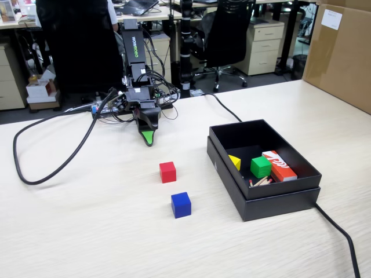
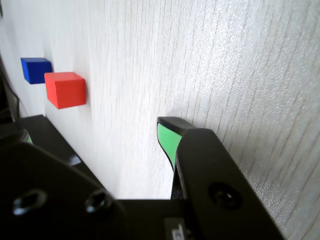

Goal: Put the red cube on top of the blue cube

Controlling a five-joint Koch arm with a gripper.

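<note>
Leftmost in the fixed view, the gripper (image 1: 149, 138) rests low on the table (image 1: 87, 231), holding nothing; whether its jaws are spread or closed cannot be told. Right of it the red cube (image 1: 167, 172) sits on the bare tabletop, with the blue cube (image 1: 181, 205) just beside it, nearer the camera, apart. Farther right stands a black box (image 1: 278, 200) holding a green cube (image 1: 260, 167).
</note>
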